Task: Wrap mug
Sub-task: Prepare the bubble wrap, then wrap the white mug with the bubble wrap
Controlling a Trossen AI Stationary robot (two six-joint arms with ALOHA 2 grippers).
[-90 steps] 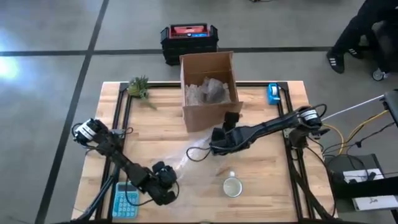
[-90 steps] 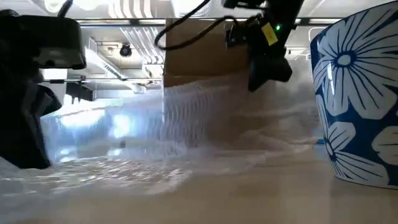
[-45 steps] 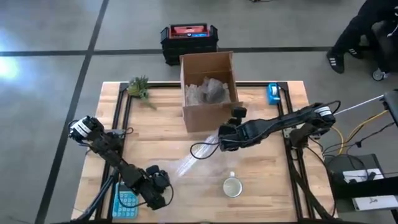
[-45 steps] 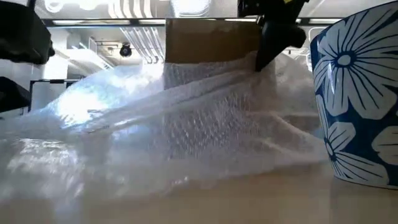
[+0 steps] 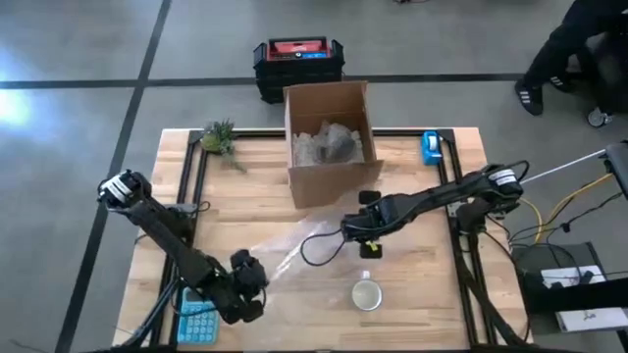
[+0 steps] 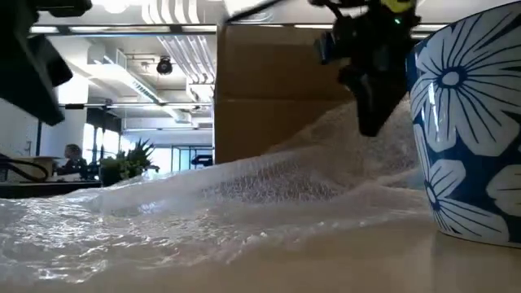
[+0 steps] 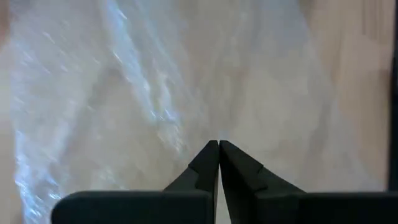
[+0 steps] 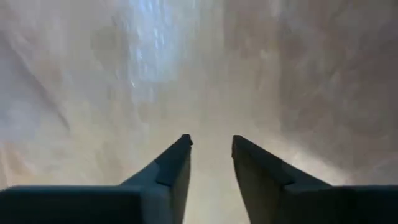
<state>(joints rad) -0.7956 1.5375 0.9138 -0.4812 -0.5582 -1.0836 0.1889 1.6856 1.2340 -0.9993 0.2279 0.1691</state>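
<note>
A clear sheet of bubble wrap (image 5: pixel 299 247) lies spread across the middle of the wooden tabletop (image 5: pixel 412 299), running from the near-left corner toward the centre. The left claw (image 5: pixel 247 277) sits at the sheet's near-left end; in its wrist view the two dark fingers (image 7: pixel 208 163) are pressed together at the tips with the film right at them, though whether a fold is actually pinched between them cannot be told. The right claw (image 5: pixel 365 238) hangs over the sheet's right edge, its fingers (image 8: pixel 177 163) parted a little with nothing between them, the plastic lying just beneath.

The blue-and-white floral mug (image 5: pixel 367 294) stands upright on the tabletop, near side of the right claw and just off the sheet's right edge, apart from both claws. In the low view the mug (image 6: pixel 476 130) fills the right side, with the wrap rising toward the right claw (image 6: pixel 373 73) beside it.

An open cardboard box (image 5: pixel 330 142) stands at the far middle.
</note>
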